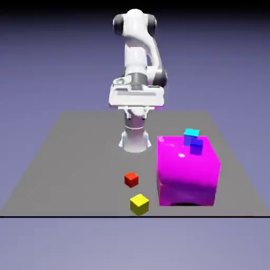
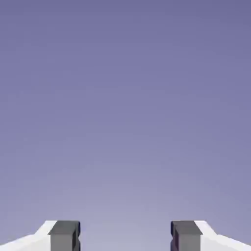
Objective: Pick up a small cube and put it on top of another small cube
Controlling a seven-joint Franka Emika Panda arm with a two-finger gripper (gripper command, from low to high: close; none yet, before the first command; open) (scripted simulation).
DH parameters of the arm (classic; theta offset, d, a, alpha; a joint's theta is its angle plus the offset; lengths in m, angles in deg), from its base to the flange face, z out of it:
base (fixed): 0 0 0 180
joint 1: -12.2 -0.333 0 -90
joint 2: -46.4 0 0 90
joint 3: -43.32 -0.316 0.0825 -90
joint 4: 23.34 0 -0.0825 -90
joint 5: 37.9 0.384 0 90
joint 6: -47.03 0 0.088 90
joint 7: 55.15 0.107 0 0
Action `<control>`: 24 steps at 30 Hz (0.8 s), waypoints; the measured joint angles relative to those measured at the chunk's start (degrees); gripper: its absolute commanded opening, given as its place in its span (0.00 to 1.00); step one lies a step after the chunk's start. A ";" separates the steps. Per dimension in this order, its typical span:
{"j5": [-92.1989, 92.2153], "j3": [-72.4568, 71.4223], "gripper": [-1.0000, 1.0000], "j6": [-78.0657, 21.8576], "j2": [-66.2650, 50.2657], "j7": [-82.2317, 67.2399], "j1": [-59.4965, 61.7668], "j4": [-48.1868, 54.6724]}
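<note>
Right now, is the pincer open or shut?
Open: in the hand view the pincer shows two grey fingertips standing far apart, with only backdrop between them.

Bench (image 1: 74,158): grey, flat. Directly on it: red cube (image 1: 131,179) near centre; yellow cube (image 1: 139,204) at 5 o'clock of red, apart; lg magenta block (image 1: 187,174) at 3 o'clock; robot base (image 1: 134,141) at 12.

Magenta block (image 1: 187,171) — beside red cube (image 1: 131,179)

A big magenta block (image 1: 187,171) sits on the grey surface (image 1: 68,158), nearer the camera than the claw, toward the exterior view's right. A cyan cube (image 1: 191,134) and blue cube (image 1: 196,146) rest on top.
</note>
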 measured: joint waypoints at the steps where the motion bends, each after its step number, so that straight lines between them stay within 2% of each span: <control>1: 0.91 2.08 0.50 0.37 -0.18 -2.04 -1.86 -0.25; 24: 21.85 49.84 0.50 8.94 -4.36 -48.89 -44.75 -6.11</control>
